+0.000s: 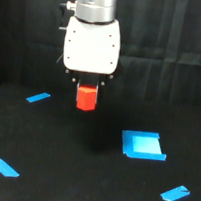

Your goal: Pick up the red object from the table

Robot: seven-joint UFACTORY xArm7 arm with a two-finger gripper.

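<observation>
The red object [86,98], a small red-orange hexagonal block, hangs upright directly under the white gripper housing. My gripper [87,88] points straight down and is shut on the block's top part. Its dark fingers barely show against the dark background. The block looks raised above the black table [57,154], near the middle of the back area. The block's lower half is in plain view.
A blue square patch [143,145] lies on the exterior view's right of the block. Blue tape strips lie at the back left [38,97], front left [4,167] and front right [174,194]. A dark backdrop stands behind the table.
</observation>
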